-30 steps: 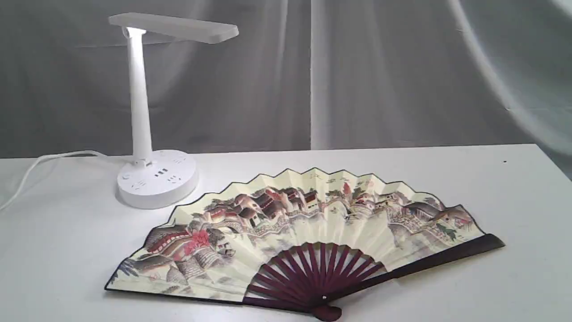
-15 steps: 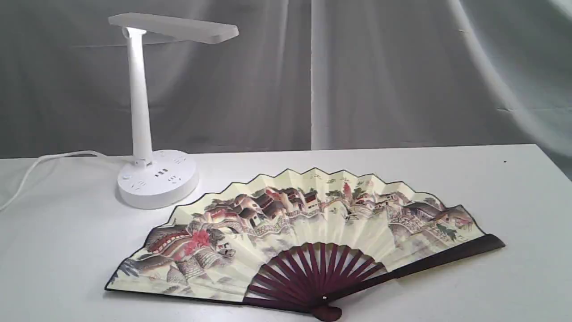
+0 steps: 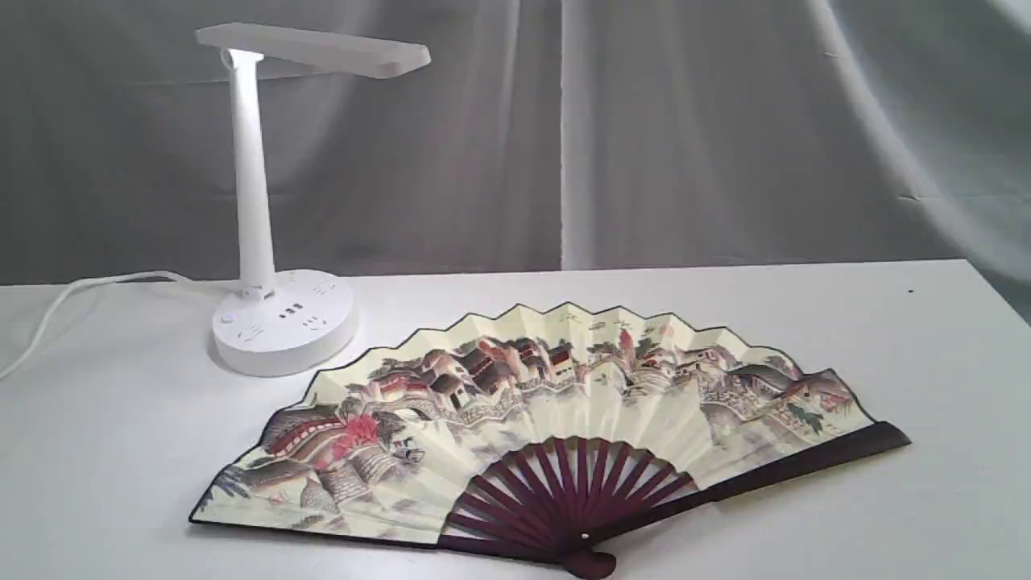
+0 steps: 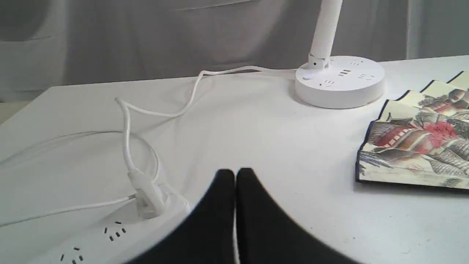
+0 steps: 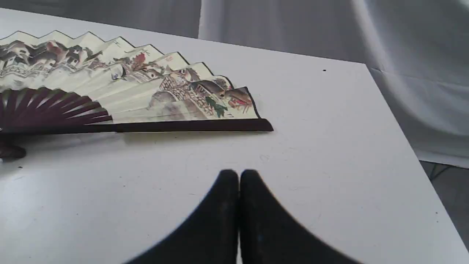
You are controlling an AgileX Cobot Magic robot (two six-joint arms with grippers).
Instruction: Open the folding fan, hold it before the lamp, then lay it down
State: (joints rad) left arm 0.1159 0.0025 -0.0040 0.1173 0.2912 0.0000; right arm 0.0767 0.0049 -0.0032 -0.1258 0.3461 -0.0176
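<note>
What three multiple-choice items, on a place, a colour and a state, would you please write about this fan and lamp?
1. In the exterior view, where does the lamp stand from the folding fan? A right of it; B beyond its left end; C on it.
2. Colour of the ribs? A white; B green; C dark maroon.
3. The fan's state? A spread flat on the table; B folded shut; C gripped.
Answers: B, base beyond the left pleats; C, maroon sticks; A, pleats fanned out, left pincer and right pincer shut, empty.
</note>
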